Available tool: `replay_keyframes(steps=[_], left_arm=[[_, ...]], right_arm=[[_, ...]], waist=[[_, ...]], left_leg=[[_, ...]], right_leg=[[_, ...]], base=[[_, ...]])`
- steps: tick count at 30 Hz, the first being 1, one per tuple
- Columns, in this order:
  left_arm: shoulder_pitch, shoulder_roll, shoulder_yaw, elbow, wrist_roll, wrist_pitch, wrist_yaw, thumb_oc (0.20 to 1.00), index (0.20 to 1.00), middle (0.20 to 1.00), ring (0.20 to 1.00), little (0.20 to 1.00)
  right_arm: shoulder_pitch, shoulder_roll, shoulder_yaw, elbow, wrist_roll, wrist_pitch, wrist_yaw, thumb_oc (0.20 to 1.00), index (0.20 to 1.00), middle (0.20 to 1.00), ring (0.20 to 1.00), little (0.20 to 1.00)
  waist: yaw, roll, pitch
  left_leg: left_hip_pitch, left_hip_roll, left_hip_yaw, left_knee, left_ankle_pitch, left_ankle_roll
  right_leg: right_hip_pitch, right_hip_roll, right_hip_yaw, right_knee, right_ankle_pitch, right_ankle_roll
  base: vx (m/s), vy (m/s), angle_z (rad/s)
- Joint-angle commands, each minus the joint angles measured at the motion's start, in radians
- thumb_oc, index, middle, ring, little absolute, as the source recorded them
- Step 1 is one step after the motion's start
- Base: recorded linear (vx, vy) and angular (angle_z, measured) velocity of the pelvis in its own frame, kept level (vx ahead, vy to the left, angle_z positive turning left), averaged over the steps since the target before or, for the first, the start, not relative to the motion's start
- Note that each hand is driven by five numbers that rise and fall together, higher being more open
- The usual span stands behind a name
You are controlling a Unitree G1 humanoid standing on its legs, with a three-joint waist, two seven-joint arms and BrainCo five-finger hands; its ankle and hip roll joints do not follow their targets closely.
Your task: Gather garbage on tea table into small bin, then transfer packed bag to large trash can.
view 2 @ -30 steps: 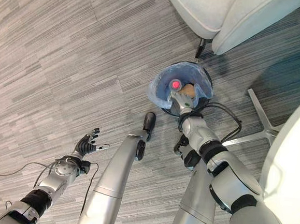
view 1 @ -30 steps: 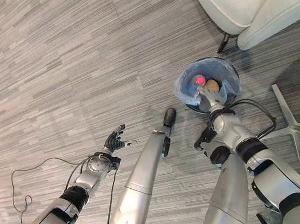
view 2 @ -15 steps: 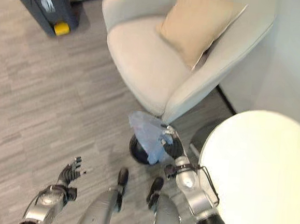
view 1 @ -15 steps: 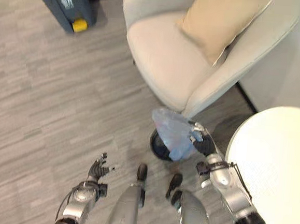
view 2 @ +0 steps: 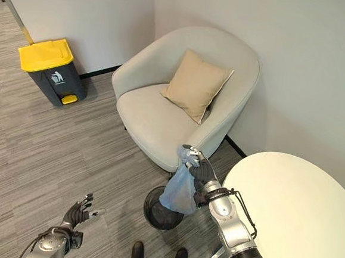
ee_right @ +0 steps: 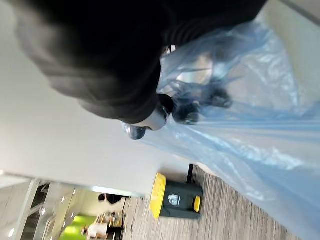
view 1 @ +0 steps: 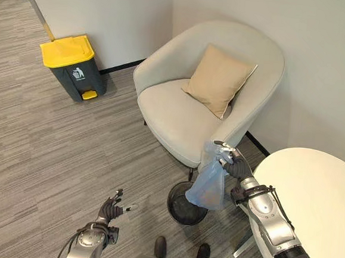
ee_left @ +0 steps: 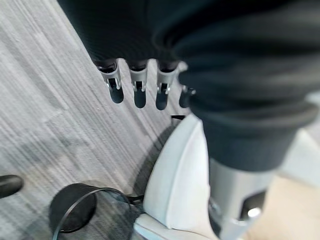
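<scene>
My right hand (view 1: pixel 236 167) is shut on the gathered top of a translucent blue trash bag (view 1: pixel 207 187), which hangs full just above the small black bin (view 1: pixel 183 204) on the floor. In the right wrist view the fingers (ee_right: pixel 192 107) curl into the blue plastic (ee_right: pixel 250 140). The large trash can (view 1: pixel 73 67), dark grey with a yellow lid, stands by the wall at the far left. My left hand (view 1: pixel 110 207) hovers low over the carpet with straight fingers (ee_left: pixel 138 90) and holds nothing.
A beige armchair (view 1: pixel 179 114) with a tan cushion (view 1: pixel 217 80) stands right behind the small bin. A round white tea table (view 1: pixel 316 200) is at the lower right. Open grey carpet (view 1: pixel 45 149) stretches between me and the large can.
The camera has tilted up from the floor to the room. My right hand has lifted the blue bag out of the small bin. The left hand has risen, still open.
</scene>
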Motion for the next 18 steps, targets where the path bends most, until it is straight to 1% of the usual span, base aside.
replay_keyframes(steps=[1, 2, 3, 4, 5, 6, 7, 8, 9, 10, 11, 12, 13, 14, 15, 16, 18], left_arm=[[0.012, 0.055, 0.032, -0.074, 0.025, -0.035, 0.003, 1.000, 1.000, 1.000, 1.000, 1.000], [0.009, 0.058, 0.030, -0.085, 0.025, -0.036, 0.006, 1.000, 1.000, 1.000, 1.000, 1.000], [0.013, 0.056, 0.030, -0.102, 0.022, -0.037, 0.005, 1.000, 1.000, 1.000, 1.000, 1.000], [0.015, 0.055, 0.027, -0.115, 0.012, -0.039, 0.004, 1.000, 1.000, 1.000, 1.000, 1.000], [0.015, 0.054, 0.027, -0.116, 0.012, -0.039, 0.004, 1.000, 1.000, 1.000, 1.000, 1.000], [0.025, 0.051, 0.019, -0.147, 0.003, -0.040, -0.010, 1.000, 1.000, 1.000, 1.000, 1.000], [0.019, 0.051, 0.013, -0.161, 0.004, -0.042, -0.009, 1.000, 1.000, 1.000, 1.000, 1.000], [0.012, 0.053, 0.007, -0.184, 0.005, -0.045, -0.014, 1.000, 1.000, 1.000, 1.000, 1.000], [0.012, 0.053, 0.007, -0.184, 0.005, -0.044, -0.014, 1.000, 1.000, 1.000, 1.000, 1.000], [0.008, 0.060, -0.001, -0.228, 0.022, -0.048, -0.024, 1.000, 1.000, 1.000, 1.000, 1.000], [0.005, 0.066, -0.002, -0.253, 0.029, -0.053, -0.030, 1.000, 1.000, 1.000, 1.000, 1.000], [0.001, 0.072, -0.007, -0.270, 0.037, -0.057, -0.038, 1.000, 1.000, 1.000, 1.000, 1.000], [-0.003, 0.075, -0.013, -0.289, 0.039, -0.061, -0.046, 1.000, 1.000, 1.000, 1.000, 1.000], [-0.003, 0.075, -0.012, -0.289, 0.039, -0.060, -0.046, 1.000, 1.000, 1.000, 1.000, 1.000], [-0.019, 0.080, -0.026, -0.315, 0.037, -0.069, -0.059, 1.000, 1.000, 1.000, 1.000, 1.000], [-0.038, 0.084, -0.042, -0.338, 0.047, -0.077, -0.060, 1.000, 1.000, 1.000, 1.000, 1.000], [-0.058, 0.088, -0.069, -0.363, 0.056, -0.080, -0.073, 1.000, 1.000, 1.000, 1.000, 1.000]], right_arm=[[-0.089, 0.021, -0.024, -0.142, 0.000, -0.071, -0.007, 0.200, 0.200, 0.200, 0.200, 0.200], [-0.091, 0.018, -0.025, -0.145, 0.003, -0.074, -0.011, 0.200, 0.200, 0.200, 0.200, 0.200], [-0.103, 0.016, -0.024, -0.143, 0.016, -0.072, -0.013, 0.200, 0.200, 0.200, 0.200, 0.200], [-0.105, 0.009, -0.024, -0.141, 0.023, -0.075, -0.019, 0.200, 0.200, 0.200, 0.200, 0.200], [-0.106, 0.008, -0.024, -0.140, 0.023, -0.076, -0.019, 0.200, 0.200, 0.200, 0.200, 0.200], [-0.104, -0.007, -0.035, -0.143, 0.030, -0.072, -0.022, 0.200, 0.200, 0.200, 0.200, 0.200], [-0.105, -0.016, -0.040, -0.140, 0.037, -0.077, -0.028, 0.200, 0.200, 0.200, 0.200, 0.200], [-0.112, -0.028, -0.047, -0.137, 0.043, -0.078, -0.036, 0.200, 0.200, 0.200, 0.200, 0.200], [-0.112, -0.028, -0.047, -0.136, 0.044, -0.079, -0.036, 0.200, 0.200, 0.200, 0.200, 0.200], [-0.119, -0.045, -0.051, -0.140, 0.052, -0.079, -0.036, 0.200, 0.200, 0.200, 0.200, 0.200], [-0.124, -0.050, -0.052, -0.144, 0.056, -0.081, -0.035, 0.200, 0.200, 0.200, 0.200, 0.200], [-0.126, -0.053, -0.051, -0.150, 0.063, -0.081, -0.030, 0.200, 0.200, 0.200, 0.200, 0.200], [-0.130, -0.055, -0.049, -0.155, 0.072, -0.083, -0.025, 0.200, 0.200, 0.200, 0.200, 0.200], [-0.130, -0.055, -0.049, -0.155, 0.072, -0.083, -0.025, 0.200, 0.200, 0.200, 0.200, 0.200], [-0.134, -0.058, -0.045, -0.165, 0.103, -0.084, -0.006, 0.200, 0.200, 0.200, 0.200, 0.200], [-0.134, -0.063, -0.041, -0.167, 0.121, -0.084, 0.013, 0.200, 0.200, 0.200, 0.200, 0.200], [-0.132, -0.067, -0.037, -0.177, 0.135, -0.082, 0.024, 0.200, 0.200, 0.200, 0.200, 0.200]], waist=[[0.032, -0.040, 0.002], [0.042, -0.048, -0.003], [0.059, -0.046, -0.005], [0.064, -0.043, -0.002], [0.062, -0.042, -0.004], [0.066, -0.034, 0.000], [0.067, -0.029, 0.012], [0.065, -0.029, 0.027], [0.063, -0.028, 0.027], [0.050, -0.046, 0.038], [0.042, -0.059, 0.038], [0.037, -0.070, 0.037], [0.033, -0.078, 0.035], [0.032, -0.077, 0.032], [0.020, -0.092, 0.026], [0.002, -0.094, 0.011], [-0.008, -0.090, -0.009]], left_leg=[[-0.059, 0.004, -0.007, 0.012, -0.024, -0.053], [-0.088, 0.000, -0.013, 0.017, -0.005, -0.062], [-0.130, 0.006, -0.029, 0.022, 0.033, -0.089], [-0.159, 0.010, -0.037, 0.017, 0.066, -0.108], [-0.160, 0.010, -0.040, 0.016, 0.067, -0.109], [-0.182, 0.016, -0.052, -0.008, 0.100, -0.135], [-0.201, 0.018, -0.058, -0.005, 0.115, -0.148], [-0.218, 0.016, -0.054, 0.014, 0.102, -0.147], [-0.222, 0.015, -0.056, 0.020, 0.099, -0.147], [-0.220, 0.011, -0.019, 0.090, 0.044, -0.124], [-0.212, 0.013, 0.004, 0.142, -0.006, -0.112], [-0.205, 0.015, 0.009, 0.190, -0.045, -0.105], [-0.195, 0.016, 0.010, 0.224, -0.079, -0.102], [-0.199, 0.016, 0.009, 0.222, -0.075, -0.102], [-0.150, 0.031, 0.012, 0.260, -0.142, -0.098], [-0.080, 0.061, 0.025, 0.242, -0.170, -0.104], [-0.045, 0.070, 0.029, 0.182, -0.151, -0.109]], right_leg=[[0.077, 0.064, 0.044, -0.016, -0.033, -0.010], [0.109, 0.074, 0.053, -0.074, -0.058, -0.027], [0.123, 0.098, 0.049, -0.139, -0.086, -0.054], [0.134, 0.118, 0.051, -0.188, -0.088, -0.066], [0.136, 0.119, 0.049, -0.193, -0.085, -0.067], [0.150, 0.140, 0.037, -0.256, -0.079, -0.076], [0.150, 0.144, 0.027, -0.265, -0.069, -0.079], [0.139, 0.140, 0.016, -0.271, -0.057, -0.081], [0.139, 0.141, 0.014, -0.271, -0.057, -0.081], [0.124, 0.116, -0.020, -0.287, -0.034, -0.078], [0.112, 0.097, -0.038, -0.295, -0.016, -0.075], [0.107, 0.083, -0.054, -0.303, -0.005, -0.074], [0.104, 0.071, -0.062, -0.309, 0.004, -0.073], [0.101, 0.072, -0.064, -0.311, 0.007, -0.073], [0.096, 0.056, -0.087, -0.322, 0.018, -0.071], [0.099, 0.053, -0.113, -0.336, 0.019, -0.065], [0.103, 0.054, -0.137, -0.351, 0.029, -0.063]], base=[[-0.23, -0.232, 0.54], [-0.28, -0.314, 0.36], [-0.27, -0.276, 0.33], [-0.22, -0.205, 0.40], [-0.24, -0.179, 0.56], [-0.22, -0.140, 0.57], [-0.35, -0.172, 0.46], [-0.21, -0.072, 0.54], [-0.32, -0.071, 0.75], [-0.29, -0.054, 0.84], [-0.34, -0.073, 0.63], [-0.18, -0.039, 0.73], [-0.09, -0.023, 0.83], [-0.08, -0.032, 0.94], [-0.05, -0.010, 0.65], [-0.04, 0.005, 0.32], [0.03, 0.055, 0.56]])
